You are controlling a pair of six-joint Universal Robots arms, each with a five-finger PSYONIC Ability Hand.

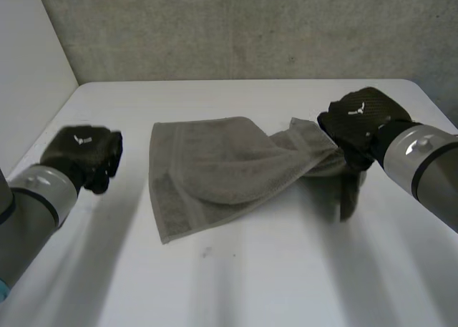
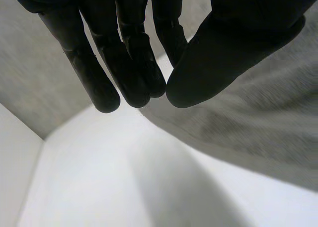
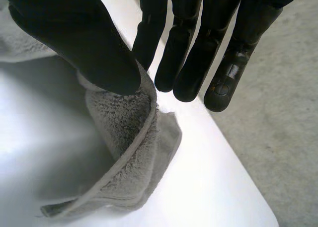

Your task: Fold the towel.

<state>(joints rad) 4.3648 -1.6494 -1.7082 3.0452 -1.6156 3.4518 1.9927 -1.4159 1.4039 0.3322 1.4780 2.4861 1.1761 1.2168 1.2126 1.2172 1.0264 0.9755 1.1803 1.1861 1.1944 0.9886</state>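
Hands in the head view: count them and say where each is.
2. The left hand is left of the towel, apart from it; the right hand pinches the towel's lifted right corner.

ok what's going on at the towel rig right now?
The right hand has the grey towel pinched between thumb and straight fingers at the edge on its own side. That part is raised off the white table and bunched, while the rest lies mostly flat. The left hand is held nearly closed and empty beside the towel's opposite edge, apart from it. The fold is not yet done.
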